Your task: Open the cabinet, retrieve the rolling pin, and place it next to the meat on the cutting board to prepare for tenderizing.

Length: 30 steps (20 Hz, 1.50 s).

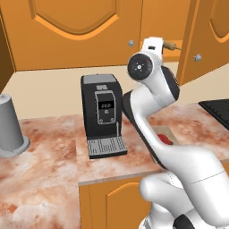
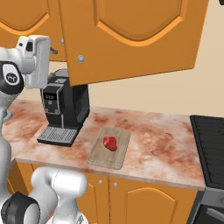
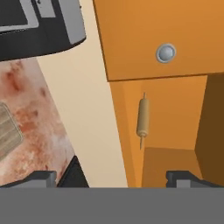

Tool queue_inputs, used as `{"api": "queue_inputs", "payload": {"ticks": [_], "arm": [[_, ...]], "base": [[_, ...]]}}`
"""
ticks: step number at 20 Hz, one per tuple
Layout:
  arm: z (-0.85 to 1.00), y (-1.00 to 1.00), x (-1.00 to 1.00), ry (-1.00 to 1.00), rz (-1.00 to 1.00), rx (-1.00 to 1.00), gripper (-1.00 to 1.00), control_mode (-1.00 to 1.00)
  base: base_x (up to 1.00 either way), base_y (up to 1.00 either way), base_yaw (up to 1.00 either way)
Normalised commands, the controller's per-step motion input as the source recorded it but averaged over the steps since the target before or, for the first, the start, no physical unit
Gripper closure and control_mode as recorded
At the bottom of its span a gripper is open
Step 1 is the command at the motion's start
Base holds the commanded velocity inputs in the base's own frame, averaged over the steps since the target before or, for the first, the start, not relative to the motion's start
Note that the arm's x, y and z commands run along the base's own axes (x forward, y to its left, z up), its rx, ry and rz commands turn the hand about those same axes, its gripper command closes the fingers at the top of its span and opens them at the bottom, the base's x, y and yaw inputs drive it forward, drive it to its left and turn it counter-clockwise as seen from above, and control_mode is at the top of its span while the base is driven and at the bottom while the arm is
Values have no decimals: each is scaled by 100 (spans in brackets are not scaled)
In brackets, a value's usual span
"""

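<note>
1. Fingers (image 3: 112,177) spread wide, holding nothing, facing the open cabinet (image 3: 175,127).
2. Rolling pin (image 3: 142,117) lies inside the cabinet, clear space around it.
3. Meat (image 2: 110,143) sits on the cutting board (image 2: 99,154), on the counter (image 2: 148,140); board partly hidden by the arm in the left base view.

The arm's own links cover most of the cutting board (image 1: 166,132) in the left base view, leaving a corner and a sliver of the meat (image 1: 166,139), while the hand hides nearly all of the rolling pin (image 1: 170,45) except one end. In the right base view the open cabinet (image 2: 131,39) door runs off the top edge and blocks its interior. In the hand view the cutting board (image 3: 8,133) is cut by the left edge, and the coffee machine (image 3: 39,26) by the top.
</note>
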Motion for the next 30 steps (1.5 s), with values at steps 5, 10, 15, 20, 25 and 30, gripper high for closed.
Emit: {"api": "queue_inputs", "payload": {"ticks": [5, 10, 15, 20, 25, 30], "arm": [[0, -17, 30, 0, -10, -5, -100, -100], [0, -16, 16, 0, -11, -5, -100, -100], [0, -17, 6, -1, -11, -4, -100, -100], [0, -16, 12, 0, -8, -2, -100, -100], [0, -15, 20, 0, -6, -1, -100, -100], [0, -13, 20, 0, -4, -1, -100, -100]], "base": [[0, 0, 0], [0, 0, 0], [0, 0, 0], [0, 0, 0], [0, 0, 0], [0, 0, 0]]}}
